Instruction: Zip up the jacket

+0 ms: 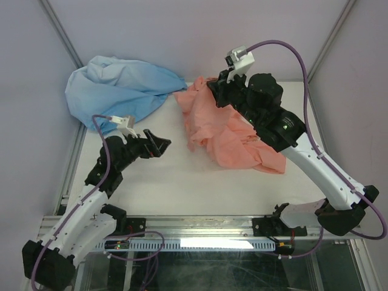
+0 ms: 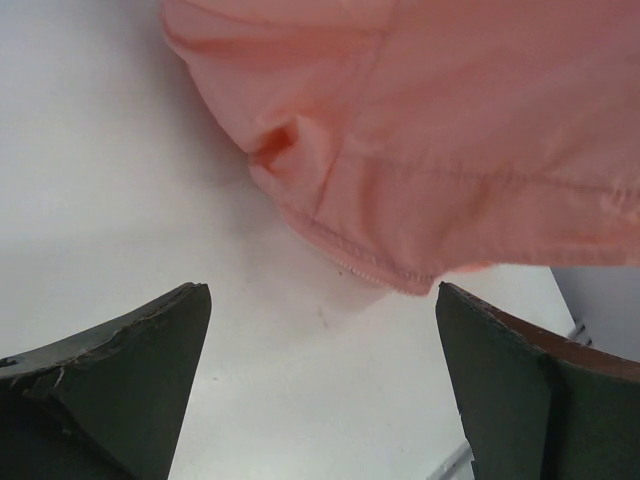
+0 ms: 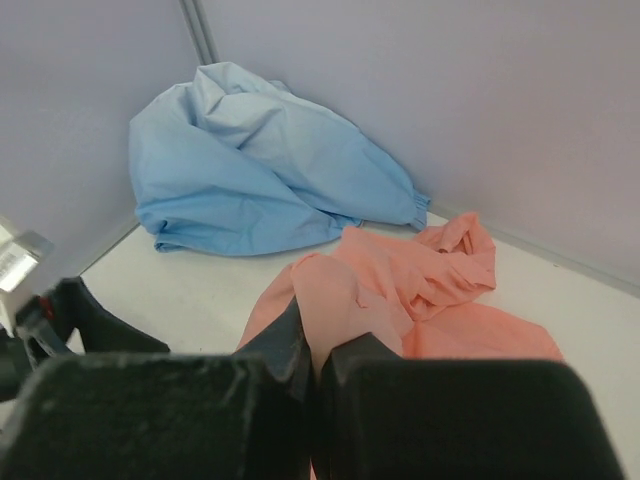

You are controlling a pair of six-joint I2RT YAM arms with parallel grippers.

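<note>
While R gripper [image 3: 312, 338] pinches a fold of jacket [image 3: 440, 300], L gripper [image 1: 159, 144] hangs spread over worktop [image 1: 200, 188], near jacket hem; blue garment [image 1: 121, 85] heaped at back-left.

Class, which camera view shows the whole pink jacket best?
The top view: the jacket lies crumpled there almost whole, only partly covered by the right arm. The left wrist view shows just one stitched edge; the right wrist view shows a fold pinched by the right gripper, jaws shut, with bunched fabric beyond.

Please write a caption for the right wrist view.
Right hand pinches a fold of the pink jacket; blue garment behind.
</note>
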